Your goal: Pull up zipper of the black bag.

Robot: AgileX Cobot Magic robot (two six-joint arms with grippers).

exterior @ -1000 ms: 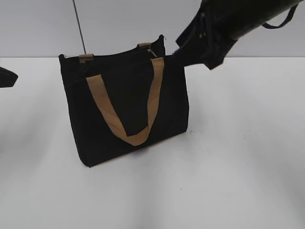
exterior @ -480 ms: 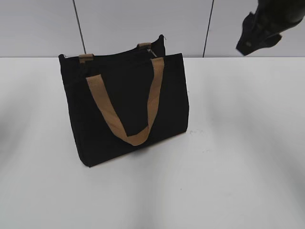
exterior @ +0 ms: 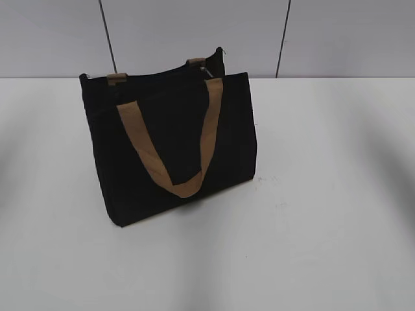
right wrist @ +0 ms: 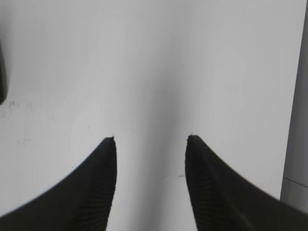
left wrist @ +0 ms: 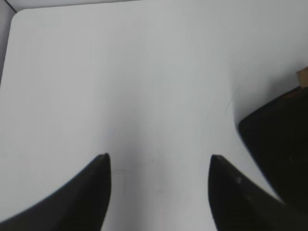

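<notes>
Broadly, the white desk (exterior: 324, 214) fills each view, and the black bag (exterior: 168, 146) stands upright on it toward the far left, its back close to the desk's far edge and its lower left corner nearer the front than its right. Neither arm shows in the exterior view. The left gripper (left wrist: 159, 163) hangs above bare desk with its jaws spread wide and nothing between them, a dark edge of the bag lying at the right of its view; the right gripper (right wrist: 150, 139) is likewise parted and empty over the desk's right side, well apart from the bag. A tan handle (exterior: 175, 155) droops down the front panel, and a second tan strap end (exterior: 117, 79) sits on the top edge. The zipper (exterior: 162, 70) runs along that top edge, with its small silvery pull tab (exterior: 206, 70) near the right end. How far it is closed cannot be read from here. To do the pull well, one gripper would probably brace the bag's top corner so the soft fabric does not tip or slide, while the other pinches only the tab, keeping clear of the straps, and draws it steadily along the zipper line.
</notes>
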